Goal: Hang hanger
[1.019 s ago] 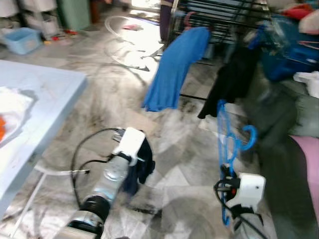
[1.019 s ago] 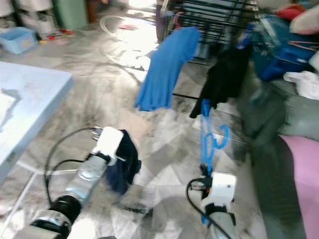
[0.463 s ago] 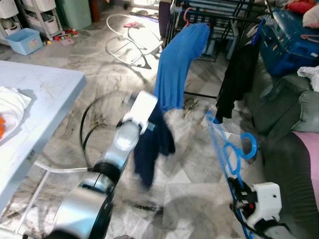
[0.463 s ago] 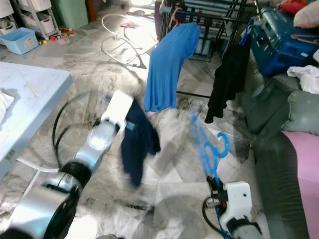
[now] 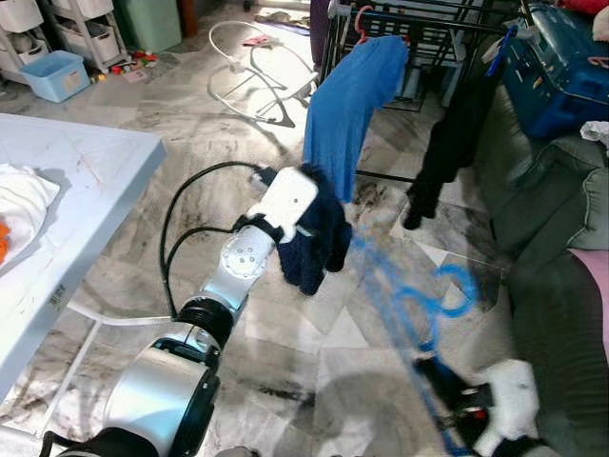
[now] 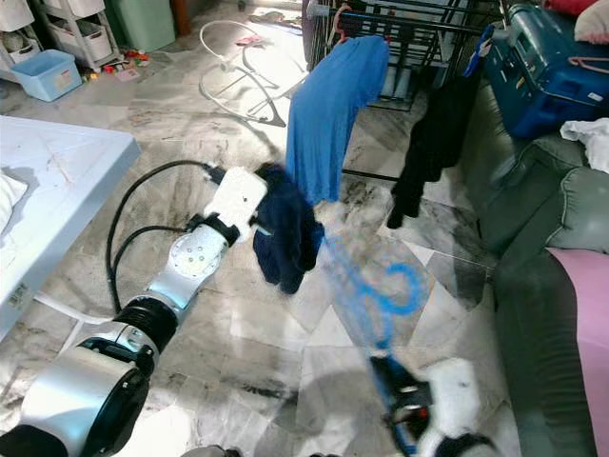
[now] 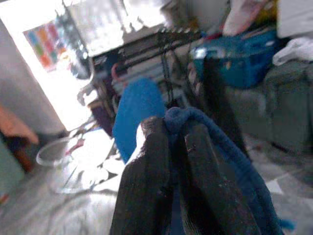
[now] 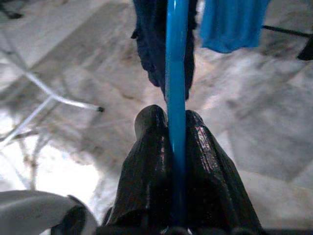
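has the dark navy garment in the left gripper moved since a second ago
Yes. The left gripper has carried the dark navy garment up and forward; its top now overlaps the hem of the blue shirt on the drying rack.

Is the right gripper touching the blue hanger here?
Touching: the right wrist view shows the right gripper shut on the blue hanger, both fingers pressed against it.

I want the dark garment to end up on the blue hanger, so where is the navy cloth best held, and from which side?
Keep the hold at the top edge: the left gripper is shut on a bunched fold of the navy cloth, and the rest hangs free below. The blue hanger, clamped in the right gripper, probably best enters from the robot's right, toward that hanging part.
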Motion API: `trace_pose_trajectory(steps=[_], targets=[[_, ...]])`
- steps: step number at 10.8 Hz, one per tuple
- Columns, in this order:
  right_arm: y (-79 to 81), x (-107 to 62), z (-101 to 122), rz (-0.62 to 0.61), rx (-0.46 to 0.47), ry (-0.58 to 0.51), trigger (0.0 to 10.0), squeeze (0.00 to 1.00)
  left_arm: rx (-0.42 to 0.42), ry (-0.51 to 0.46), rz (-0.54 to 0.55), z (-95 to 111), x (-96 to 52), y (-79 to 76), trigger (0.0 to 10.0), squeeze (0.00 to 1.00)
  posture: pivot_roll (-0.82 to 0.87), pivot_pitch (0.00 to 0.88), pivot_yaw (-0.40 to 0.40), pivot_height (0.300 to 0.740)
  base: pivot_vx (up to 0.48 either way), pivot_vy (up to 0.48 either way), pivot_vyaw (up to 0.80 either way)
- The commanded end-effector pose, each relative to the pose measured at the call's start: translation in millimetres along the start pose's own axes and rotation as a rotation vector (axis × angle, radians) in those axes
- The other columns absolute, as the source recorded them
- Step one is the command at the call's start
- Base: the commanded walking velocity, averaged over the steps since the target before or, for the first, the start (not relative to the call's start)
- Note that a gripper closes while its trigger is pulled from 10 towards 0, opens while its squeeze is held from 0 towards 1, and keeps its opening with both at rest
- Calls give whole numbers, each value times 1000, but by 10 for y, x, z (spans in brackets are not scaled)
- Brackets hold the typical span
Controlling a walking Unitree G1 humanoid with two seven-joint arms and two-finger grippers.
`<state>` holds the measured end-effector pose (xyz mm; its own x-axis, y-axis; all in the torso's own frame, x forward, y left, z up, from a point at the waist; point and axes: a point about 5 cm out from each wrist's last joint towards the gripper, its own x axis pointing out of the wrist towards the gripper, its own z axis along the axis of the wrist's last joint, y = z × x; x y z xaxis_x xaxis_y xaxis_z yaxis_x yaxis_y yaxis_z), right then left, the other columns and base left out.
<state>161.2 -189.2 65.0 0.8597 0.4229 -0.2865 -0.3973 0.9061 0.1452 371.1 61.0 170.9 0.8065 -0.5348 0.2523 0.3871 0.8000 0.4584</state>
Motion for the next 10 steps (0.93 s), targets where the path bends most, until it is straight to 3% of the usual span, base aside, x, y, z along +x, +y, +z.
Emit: trace_pose_trajectory(steps=[1, 3, 5, 7, 9, 10], targets=[[36, 16, 1, 39, 3, 14, 10000, 0, 34, -106, -30, 183, 73, -6, 10000, 0, 79, 121, -46, 740, 0, 0, 0], [53, 100, -16, 57, 15, 21, 10000, 0, 43, -235, -95, 315, 48, -57, 10000, 0, 87, 124, -47, 740, 0, 0, 0], [48, 162, -73, 48, 24, 41, 10000, 0, -6, -327, -126, 440, 42, -95, 10000, 0, 93, 126, -51, 740, 0, 0, 0], [-10, 234, -118, 9, 55, 55, 10000, 0, 23, -419, -164, 561, 18, -128, 10000, 0, 100, 126, -55, 740, 0, 0, 0], [-214, 254, -147, -149, 103, 49, 10000, 0, 16, -382, -131, 490, -13, -49, 10000, 0, 107, 127, -54, 740, 0, 0, 0], [-358, 228, -117, -254, 121, 18, 10000, 0, 63, -313, -120, 365, -53, -17, 10000, 0, 106, 128, -53, 740, 0, 0, 0]])
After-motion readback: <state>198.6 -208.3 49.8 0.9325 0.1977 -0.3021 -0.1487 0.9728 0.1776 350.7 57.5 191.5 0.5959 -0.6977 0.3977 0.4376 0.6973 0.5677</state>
